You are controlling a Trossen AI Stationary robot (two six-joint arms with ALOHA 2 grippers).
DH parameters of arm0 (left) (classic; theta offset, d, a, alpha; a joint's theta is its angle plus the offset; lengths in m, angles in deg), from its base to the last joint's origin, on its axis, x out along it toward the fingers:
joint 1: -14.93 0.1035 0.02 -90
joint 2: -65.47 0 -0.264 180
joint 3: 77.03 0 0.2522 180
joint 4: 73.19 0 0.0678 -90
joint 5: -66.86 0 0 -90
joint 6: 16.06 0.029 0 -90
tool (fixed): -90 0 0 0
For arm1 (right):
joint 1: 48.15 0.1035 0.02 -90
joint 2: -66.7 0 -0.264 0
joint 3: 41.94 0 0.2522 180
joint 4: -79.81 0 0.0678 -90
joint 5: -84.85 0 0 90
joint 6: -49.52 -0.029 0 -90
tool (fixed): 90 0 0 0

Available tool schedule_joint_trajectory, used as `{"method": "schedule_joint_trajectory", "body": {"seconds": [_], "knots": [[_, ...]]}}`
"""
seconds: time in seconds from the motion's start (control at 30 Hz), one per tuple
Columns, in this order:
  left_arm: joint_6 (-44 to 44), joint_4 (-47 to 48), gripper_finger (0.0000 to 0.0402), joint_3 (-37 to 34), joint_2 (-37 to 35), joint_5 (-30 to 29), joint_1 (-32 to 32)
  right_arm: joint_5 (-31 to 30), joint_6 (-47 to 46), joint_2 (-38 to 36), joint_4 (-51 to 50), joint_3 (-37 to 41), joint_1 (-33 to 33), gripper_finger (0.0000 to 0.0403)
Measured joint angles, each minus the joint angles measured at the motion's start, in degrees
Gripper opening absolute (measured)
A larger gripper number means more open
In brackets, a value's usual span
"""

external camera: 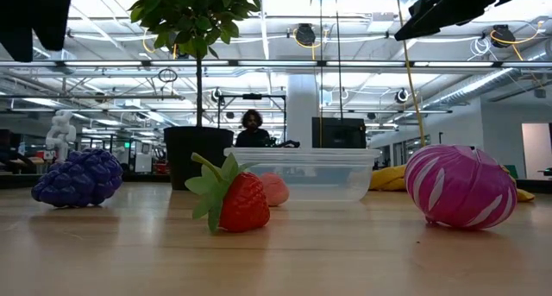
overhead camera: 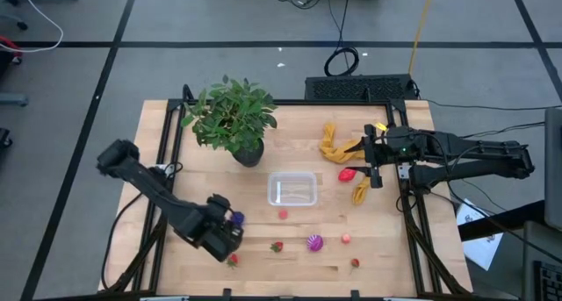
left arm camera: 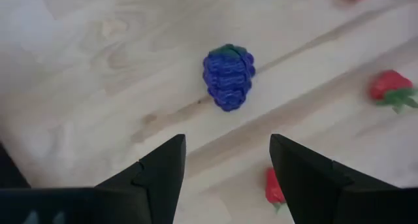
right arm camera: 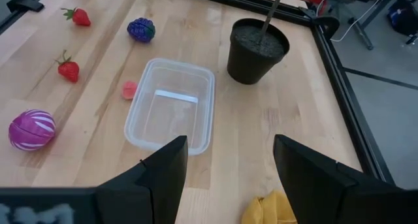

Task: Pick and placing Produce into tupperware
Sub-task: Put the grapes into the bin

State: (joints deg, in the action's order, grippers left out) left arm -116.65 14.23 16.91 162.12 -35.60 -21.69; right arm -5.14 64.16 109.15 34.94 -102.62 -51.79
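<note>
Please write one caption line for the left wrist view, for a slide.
Open left gripper hovering above a blue bumpy toy berry on the wooden table, strawberries nearby.

Both grippers [overhead camera: 230, 233] [overhead camera: 376, 158] open, empty.

Clear glossy plastic tupperware [right arm camera: 171, 114]; matt wood table [right arm camera: 274, 119]; bumpy blackberry [left arm camera: 228, 77].

In the low view we lose the plant [external camera: 194, 20] at the top edge; the strawberry [external camera: 304, 173] partly hides a pink fruit [external camera: 275, 189].
</note>
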Motion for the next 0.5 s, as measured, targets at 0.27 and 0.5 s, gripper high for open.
{"method": "schedule_joint_trajectory", "body": {"seconds": [0.27, 0.5], "knots": [[1.9, -2.4, 0.0227, 0.7, 3.1, 0.4, 2.3, 0.0, -0.3, 0.0, -1.4, 0.0, 0.0, 0.0220], [5.6, -6.9, 0.0227, 0.7, 3.2, -1.8, 2.5, 0.0, -0.4, 0.0, -1.5, 0.0, 0.0, 0.0220]]}}
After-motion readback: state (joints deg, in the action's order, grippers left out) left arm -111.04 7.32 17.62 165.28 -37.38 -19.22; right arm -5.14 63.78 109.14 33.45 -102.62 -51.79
